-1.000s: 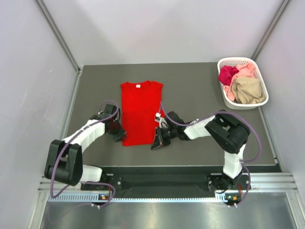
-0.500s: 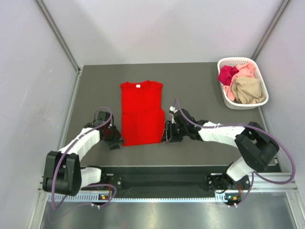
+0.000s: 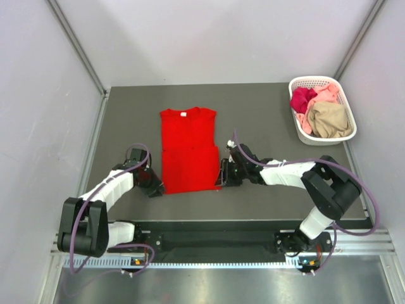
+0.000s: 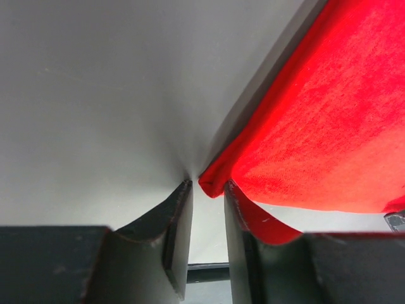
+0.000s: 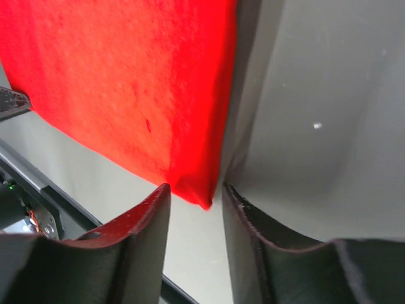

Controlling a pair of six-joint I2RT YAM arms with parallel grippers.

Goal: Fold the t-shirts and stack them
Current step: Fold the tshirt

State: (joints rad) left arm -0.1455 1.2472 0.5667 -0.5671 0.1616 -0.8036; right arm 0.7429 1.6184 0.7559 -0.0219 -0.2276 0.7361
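Observation:
A bright red t-shirt (image 3: 188, 151) lies flat on the dark table, sleeves tucked in, white neck label at the far end. My left gripper (image 3: 154, 186) sits low at its near left corner. In the left wrist view that gripper (image 4: 207, 183) is open, the folded red corner (image 4: 214, 180) just at its fingertips, unclamped. My right gripper (image 3: 222, 177) sits at the near right corner. In the right wrist view it (image 5: 196, 187) is open too, with the red corner (image 5: 197, 190) hanging between the tips. Magenta, pale pink and tan t-shirts (image 3: 319, 111) are piled in the basket.
The white lattice basket (image 3: 347, 136) stands at the table's far right corner. Grey walls close in both sides and the back. The table's front edge and a metal rail (image 3: 221, 244) run on the near side of the grippers.
Both grippers have let go of the red shirt's near edge, which now lies flat and squared. The right arm has stretched out low toward the near right corner; the left has settled at the near left corner.

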